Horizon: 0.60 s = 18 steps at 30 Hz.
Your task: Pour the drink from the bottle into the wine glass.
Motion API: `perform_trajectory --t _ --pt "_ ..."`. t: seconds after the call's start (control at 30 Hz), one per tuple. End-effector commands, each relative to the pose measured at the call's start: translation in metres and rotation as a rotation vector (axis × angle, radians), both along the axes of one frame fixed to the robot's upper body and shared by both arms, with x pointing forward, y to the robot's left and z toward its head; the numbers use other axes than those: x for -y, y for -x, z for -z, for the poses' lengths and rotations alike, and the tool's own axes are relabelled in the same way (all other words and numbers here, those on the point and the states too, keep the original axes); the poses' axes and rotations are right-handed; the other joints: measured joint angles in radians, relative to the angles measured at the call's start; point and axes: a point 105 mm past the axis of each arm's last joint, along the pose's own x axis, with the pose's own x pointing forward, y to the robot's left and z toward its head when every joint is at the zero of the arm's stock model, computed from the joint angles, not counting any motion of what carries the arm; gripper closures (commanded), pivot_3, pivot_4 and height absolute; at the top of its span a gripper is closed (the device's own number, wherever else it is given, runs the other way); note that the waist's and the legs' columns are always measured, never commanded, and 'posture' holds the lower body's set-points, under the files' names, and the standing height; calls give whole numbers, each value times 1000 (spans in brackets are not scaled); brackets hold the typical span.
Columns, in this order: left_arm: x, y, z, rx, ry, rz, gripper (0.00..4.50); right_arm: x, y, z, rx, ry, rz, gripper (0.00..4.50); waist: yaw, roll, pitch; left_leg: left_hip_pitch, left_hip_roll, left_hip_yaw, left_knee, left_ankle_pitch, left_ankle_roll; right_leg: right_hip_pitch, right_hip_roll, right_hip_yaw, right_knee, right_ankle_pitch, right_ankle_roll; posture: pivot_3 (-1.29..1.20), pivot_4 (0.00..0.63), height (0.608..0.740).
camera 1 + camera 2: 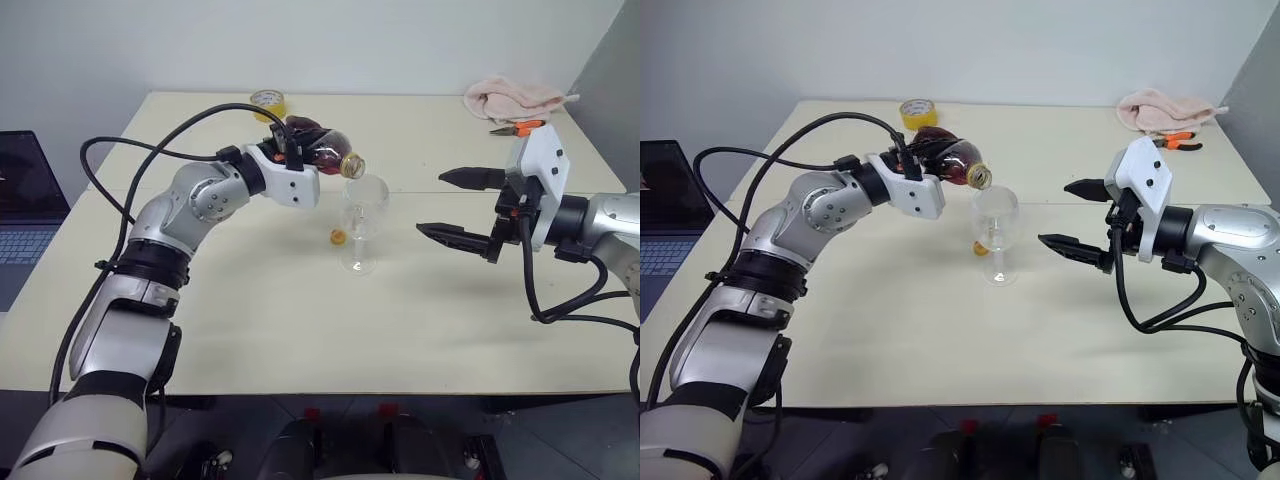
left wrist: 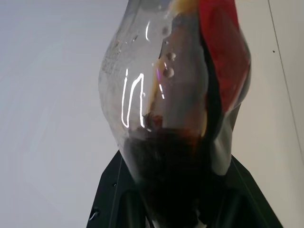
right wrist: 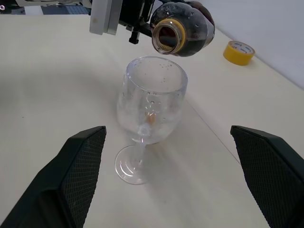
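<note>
The bottle (image 1: 952, 160), uncapped and pinched in the left tool (image 1: 292, 152), tips over the wine glass (image 1: 996, 235) on the surface (image 1: 940, 330); the glass looks empty, so pouring remains. Right tool (image 1: 458, 205) waits spread nearby.

1 bottle (image 1: 950, 160), 1 wine glass (image 1: 996, 235), 1 tape roll (image 1: 918, 112), 1 cloth (image 1: 1165, 108).

The left gripper (image 1: 300, 160) fingers are mostly buried behind the bottle (image 1: 322, 150) so you can't really see the grip, the laptop (image 1: 25, 205) is chopped off by the picture's edge, and that tiny orange thing (image 1: 338, 237) behind the wine glass (image 1: 361, 225) is too small to tell.
</note>
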Motion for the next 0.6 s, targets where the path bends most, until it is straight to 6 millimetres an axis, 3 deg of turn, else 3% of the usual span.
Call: perform_trajectory --t 0.03,0.6 --pt "0 2 -24 88 2 8 3353 3 3 -14 74 0 14 0 0 0 0 0 0 0 0 0 0 0 0 0 0 0 0 0 150 740" --pt "0 1 -24 115 -47 -2 3353 0 4 -14 80 -7 9 0 0 0 0 0 0 0 0 0 0 0 0 0 0 0 0 0 150 740"
